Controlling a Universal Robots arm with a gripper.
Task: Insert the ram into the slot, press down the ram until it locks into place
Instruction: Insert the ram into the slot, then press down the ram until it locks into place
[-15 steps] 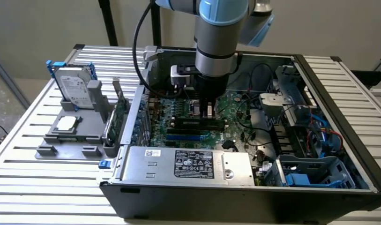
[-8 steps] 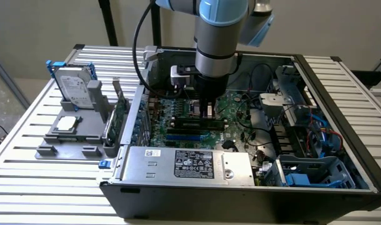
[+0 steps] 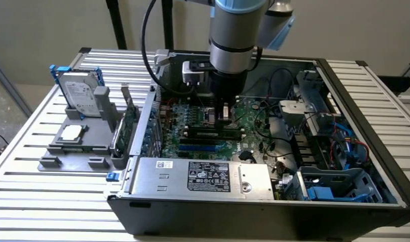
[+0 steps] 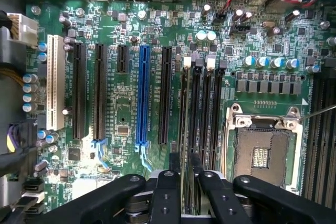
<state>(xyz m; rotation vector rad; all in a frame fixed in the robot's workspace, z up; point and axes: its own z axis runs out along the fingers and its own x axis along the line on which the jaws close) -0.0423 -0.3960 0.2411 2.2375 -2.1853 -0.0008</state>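
Open desktop computer with the arm reaching inside. The gripper [image 4: 185, 165] stands directly above the motherboard [image 4: 121, 114], and its fingers [image 4: 175, 167] are clenched on a thin dark strip seen edge-on, judged to be the ram [image 4: 185, 195]. The strip lies in line with the slot [image 4: 184, 114], the first of four parallel black memory sockets. Taking the blue socket [image 4: 142, 93] as the landmark, the slot runs parallel to it, one black expansion socket [image 4: 164, 93] away, on the side facing the processor socket [image 4: 260, 153]. The slot's white end latch [image 4: 187, 62] sits at the end away from the fingers. On the other side of the blue socket lie more black expansion sockets and a white socket [image 4: 55, 82]. In the exterior view the gripper [image 3: 224, 117] is low over the board, just beyond the blue socket [image 3: 194, 147], inside the computer case [image 3: 366, 151]. The power supply [image 3: 205, 175] lies nearer the camera than the blue socket. Outside the case, toward the exterior view's left of the blue socket, a gray holder [image 3: 77, 146] on the slatted counter [image 3: 30, 201] carries a hard drive [image 3: 80, 93]. Status, as a judgement: the ram is grasped and lined up with the slot. Whether its lower edge has entered the slot cannot be told. Nothing shows the latch closed, so the pressing and locking appear to remain.
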